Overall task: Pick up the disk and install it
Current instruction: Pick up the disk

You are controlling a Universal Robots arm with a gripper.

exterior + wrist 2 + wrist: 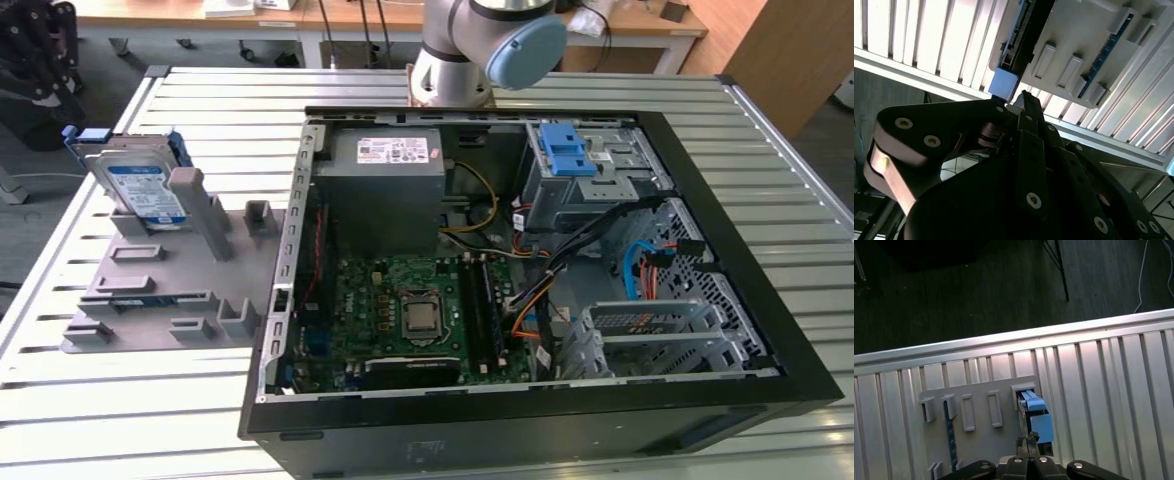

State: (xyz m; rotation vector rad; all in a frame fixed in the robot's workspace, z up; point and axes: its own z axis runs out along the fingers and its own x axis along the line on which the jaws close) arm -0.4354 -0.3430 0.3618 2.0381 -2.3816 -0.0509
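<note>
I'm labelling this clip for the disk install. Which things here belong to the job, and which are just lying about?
Job: disk, standing in the grey holder; gripper, near the disk's blue end; open computer case.
Lying about: slatted table; desks behind.

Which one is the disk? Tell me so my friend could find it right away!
Find the big open computer case on the slatted table; on the exterior view's left of it lies a grey holder with slots. The disk stands on edge at the holder's far end: flat, silver, with a white-and-blue label and blue edging, unlike the holder's plain grey blocks.
</note>
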